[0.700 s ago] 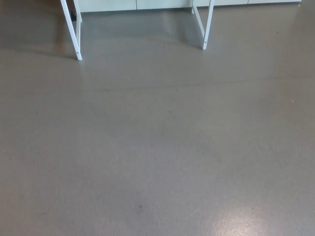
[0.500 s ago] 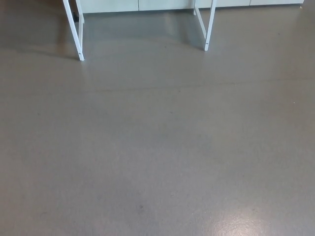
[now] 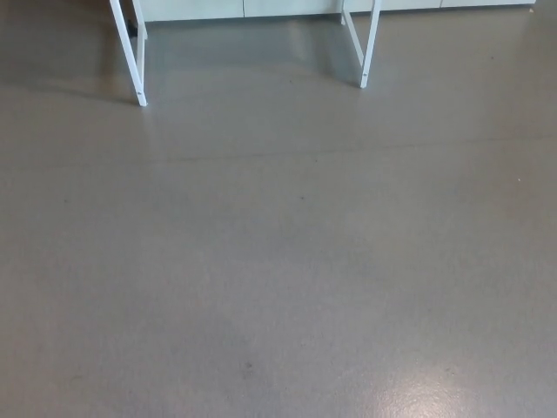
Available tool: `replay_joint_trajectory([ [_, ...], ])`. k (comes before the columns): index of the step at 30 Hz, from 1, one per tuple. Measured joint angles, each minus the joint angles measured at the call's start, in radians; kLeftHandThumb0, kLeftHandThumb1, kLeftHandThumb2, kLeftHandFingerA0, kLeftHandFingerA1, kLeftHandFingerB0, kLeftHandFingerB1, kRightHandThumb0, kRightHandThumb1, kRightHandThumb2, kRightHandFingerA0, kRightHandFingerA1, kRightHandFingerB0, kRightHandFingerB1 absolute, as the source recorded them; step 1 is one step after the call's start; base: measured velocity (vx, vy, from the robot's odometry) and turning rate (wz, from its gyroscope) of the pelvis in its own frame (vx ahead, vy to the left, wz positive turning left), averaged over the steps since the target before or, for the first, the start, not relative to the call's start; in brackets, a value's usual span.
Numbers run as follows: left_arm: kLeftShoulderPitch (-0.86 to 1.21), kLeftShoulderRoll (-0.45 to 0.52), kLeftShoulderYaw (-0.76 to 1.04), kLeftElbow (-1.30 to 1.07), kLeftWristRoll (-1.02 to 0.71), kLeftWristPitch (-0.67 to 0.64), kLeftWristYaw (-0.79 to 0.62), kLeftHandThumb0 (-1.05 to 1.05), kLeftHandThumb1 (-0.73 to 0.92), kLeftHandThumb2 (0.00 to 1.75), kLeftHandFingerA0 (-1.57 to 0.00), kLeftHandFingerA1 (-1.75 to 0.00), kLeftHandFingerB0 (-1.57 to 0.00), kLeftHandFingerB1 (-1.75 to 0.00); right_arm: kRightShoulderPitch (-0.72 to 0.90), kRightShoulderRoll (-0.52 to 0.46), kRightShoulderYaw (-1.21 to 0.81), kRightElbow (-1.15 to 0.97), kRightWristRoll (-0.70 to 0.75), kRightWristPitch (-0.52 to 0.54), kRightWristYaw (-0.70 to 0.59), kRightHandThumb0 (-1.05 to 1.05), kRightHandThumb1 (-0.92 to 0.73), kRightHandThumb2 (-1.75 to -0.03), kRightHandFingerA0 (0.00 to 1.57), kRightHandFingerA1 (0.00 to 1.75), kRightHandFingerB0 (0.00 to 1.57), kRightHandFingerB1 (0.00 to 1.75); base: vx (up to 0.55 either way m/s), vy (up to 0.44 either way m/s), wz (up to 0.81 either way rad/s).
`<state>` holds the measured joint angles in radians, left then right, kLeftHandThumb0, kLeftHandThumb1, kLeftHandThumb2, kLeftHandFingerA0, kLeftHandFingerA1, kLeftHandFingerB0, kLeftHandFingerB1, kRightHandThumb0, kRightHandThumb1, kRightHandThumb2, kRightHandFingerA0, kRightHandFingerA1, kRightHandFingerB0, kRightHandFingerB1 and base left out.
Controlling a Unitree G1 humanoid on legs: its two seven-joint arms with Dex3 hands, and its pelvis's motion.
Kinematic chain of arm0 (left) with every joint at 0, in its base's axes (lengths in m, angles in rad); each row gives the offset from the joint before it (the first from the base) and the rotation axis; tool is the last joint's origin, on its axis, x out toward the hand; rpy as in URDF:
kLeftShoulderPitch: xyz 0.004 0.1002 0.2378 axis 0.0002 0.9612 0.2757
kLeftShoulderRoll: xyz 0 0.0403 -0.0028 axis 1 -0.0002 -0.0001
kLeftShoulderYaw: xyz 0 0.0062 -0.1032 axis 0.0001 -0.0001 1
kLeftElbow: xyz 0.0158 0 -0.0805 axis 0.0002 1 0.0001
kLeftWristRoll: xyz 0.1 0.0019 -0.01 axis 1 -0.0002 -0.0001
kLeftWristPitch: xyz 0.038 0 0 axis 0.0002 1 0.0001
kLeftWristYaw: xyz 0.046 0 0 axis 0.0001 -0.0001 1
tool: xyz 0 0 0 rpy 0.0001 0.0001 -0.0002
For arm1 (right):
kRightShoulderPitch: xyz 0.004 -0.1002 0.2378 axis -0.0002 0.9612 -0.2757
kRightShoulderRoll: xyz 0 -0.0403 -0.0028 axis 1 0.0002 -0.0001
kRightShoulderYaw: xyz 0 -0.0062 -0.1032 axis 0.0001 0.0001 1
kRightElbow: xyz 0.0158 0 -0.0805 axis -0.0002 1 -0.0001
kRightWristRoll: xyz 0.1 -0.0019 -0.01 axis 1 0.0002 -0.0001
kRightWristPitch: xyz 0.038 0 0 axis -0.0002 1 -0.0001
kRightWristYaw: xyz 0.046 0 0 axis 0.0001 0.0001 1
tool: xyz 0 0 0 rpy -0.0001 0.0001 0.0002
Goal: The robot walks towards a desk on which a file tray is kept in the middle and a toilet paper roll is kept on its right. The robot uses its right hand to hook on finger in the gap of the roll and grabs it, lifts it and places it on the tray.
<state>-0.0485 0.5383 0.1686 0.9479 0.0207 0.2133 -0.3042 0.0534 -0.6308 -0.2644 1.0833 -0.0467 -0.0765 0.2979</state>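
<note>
Neither the file tray nor the toilet paper roll shows in the head view. Only the lower ends of the desk's white legs appear at the top: a left leg and a right leg. The desk top lies beyond the upper edge of the picture. No part of my arms or hands is visible.
Grey, slightly glossy floor fills nearly the whole picture, with a light reflection at the bottom right. A pale baseboard or cabinet front runs along the top edge behind the legs.
The whole picture has shifted only by a few pixels, so the camera has barely moved. Nothing else differs.
</note>
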Motion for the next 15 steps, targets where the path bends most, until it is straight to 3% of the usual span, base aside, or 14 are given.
replay_joint_trajectory([
  [4, 0.004, 0.002, 0.001, -0.031, -0.002, 0.008, -0.008, -0.95, 0.91, 0.72, -0.20, -0.89, -0.19, -0.78, 0.001, 0.001, -0.012, 0.012, 0.015, -0.006, 0.000, -0.71, -0.80, -0.66, 0.24, 0.39, 0.10, 0.24, 0.00, 0.000, 0.00],
  [5, 0.006, 0.004, 0.002, -0.042, -0.003, 0.013, -0.011, -0.89, 0.71, 1.20, -0.33, -0.81, -0.29, -0.74, 0.001, 0.001, -0.015, 0.017, 0.019, -0.009, 0.000, -0.74, -0.64, -0.97, 0.19, 0.50, 0.06, 0.31, 0.00, 0.000, 0.00],
  [7, 0.007, 0.004, 0.000, -0.046, -0.003, 0.013, -0.014, -0.90, 0.70, 1.19, -0.32, -0.80, -0.29, -0.74, 0.002, 0.001, -0.016, 0.025, 0.020, -0.016, 0.000, -0.74, -0.63, -0.97, 0.19, 0.50, 0.06, 0.31, 0.00, 0.000, 0.00],
  [8, 0.007, 0.004, 0.001, -0.045, -0.003, 0.013, -0.014, -0.91, 0.92, 0.70, -0.21, -0.89, -0.20, -0.78, 0.002, 0.001, -0.016, 0.031, 0.021, -0.019, 0.000, -0.70, -0.79, -0.66, 0.24, 0.40, 0.10, 0.23, 0.00, 0.000, 0.00],
  [12, 0.006, 0.005, 0.006, -0.040, -0.004, 0.013, -0.015, -0.97, 0.89, 0.74, -0.23, -0.90, -0.21, -0.79, 0.000, 0.001, -0.017, 0.056, 0.024, -0.033, 0.000, -0.69, -0.79, -0.65, 0.24, 0.42, 0.10, 0.25, 0.00, 0.000, 0.00],
  [13, 0.006, 0.005, 0.005, -0.040, -0.004, 0.013, -0.015, -0.92, 0.69, 1.20, -0.32, -0.81, -0.29, -0.75, 0.000, 0.001, -0.016, 0.058, 0.025, -0.036, 0.000, -0.70, -0.80, -0.66, 0.25, 0.41, 0.10, 0.24, 0.00, 0.000, 0.00],
  [15, 0.005, 0.005, 0.005, -0.035, -0.004, 0.012, -0.015, -0.92, 0.69, 1.20, -0.32, -0.81, -0.29, -0.75, 0.000, 0.001, -0.015, 0.059, 0.025, -0.040, 0.001, -0.70, -0.80, -0.66, 0.25, 0.41, 0.10, 0.24, 0.00, 0.000, 0.00],
])
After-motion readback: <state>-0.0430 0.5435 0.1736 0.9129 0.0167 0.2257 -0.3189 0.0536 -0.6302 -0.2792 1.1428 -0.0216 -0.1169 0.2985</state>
